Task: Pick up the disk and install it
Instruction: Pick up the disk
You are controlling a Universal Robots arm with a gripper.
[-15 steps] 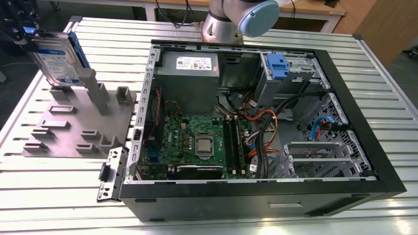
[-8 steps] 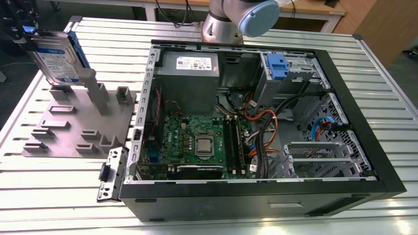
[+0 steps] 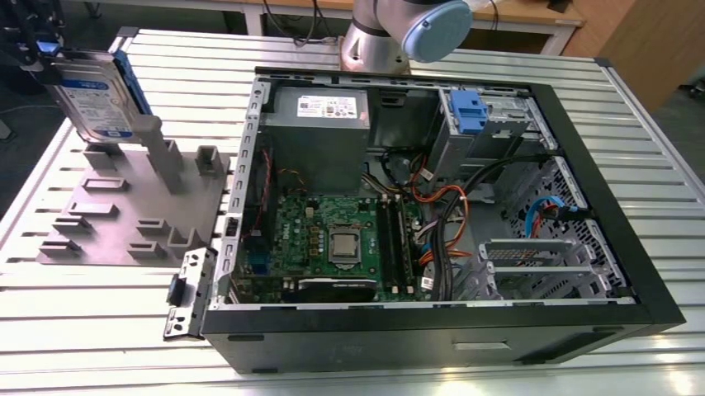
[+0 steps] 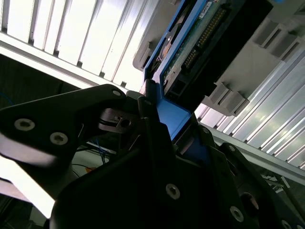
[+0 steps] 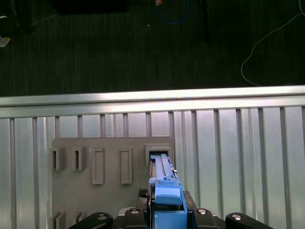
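Note:
The disk (image 3: 99, 95) is a silver drive with a white-and-blue label and a blue carrier frame. It stands on edge at the exterior view's far left, over the grey holder plate (image 3: 111, 223). My gripper (image 3: 33, 49) comes from the left edge and is shut on the disk's upper end. In the second wrist view, black fingers (image 4: 152, 143) clamp the blue frame of the disk (image 4: 190, 52). In the first wrist view, the disk (image 5: 164, 191) reaches down to a slot (image 5: 159, 156) in the plate. Whether it still sits in the slot, I cannot tell.
An open computer case (image 3: 441, 322) lies to the exterior view's right of the plate, showing a motherboard (image 3: 330, 239), cables and a drive bay with a blue latch (image 3: 468, 107). The arm's base (image 3: 397, 33) stands behind it. Everything rests on a slatted metal table (image 3: 650, 124).

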